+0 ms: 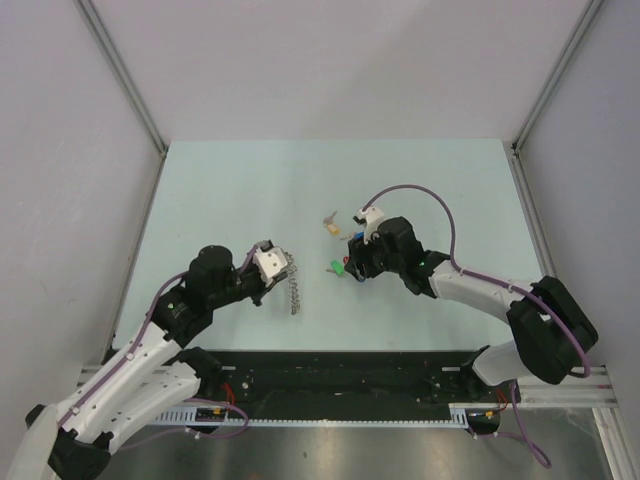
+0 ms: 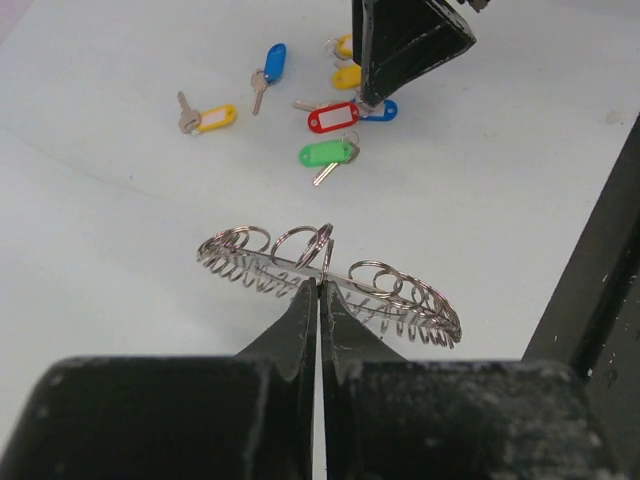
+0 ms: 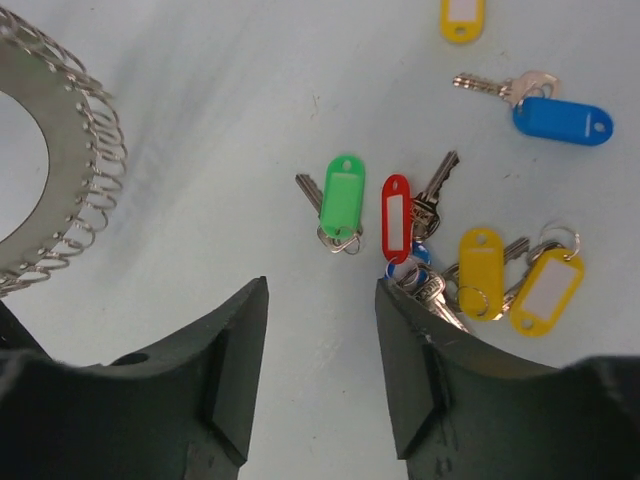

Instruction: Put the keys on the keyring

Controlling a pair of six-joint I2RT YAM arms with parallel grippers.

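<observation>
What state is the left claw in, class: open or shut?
Shut: in the left wrist view, the left claw's fingers meet with no gap, pinching the keyring between their tips.

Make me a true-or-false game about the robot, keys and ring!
The left pincer is shut on the silver metal keyring. True.
The right pincer holds the silver key with the green oval tag. False: its jaws are apart and empty; that key lies on the pale table.
The silver key with the red oval tag lies beside the green one. True.
The silver key with the blue oval tag hangs on the keyring. False: it lies loose on the table.
</observation>
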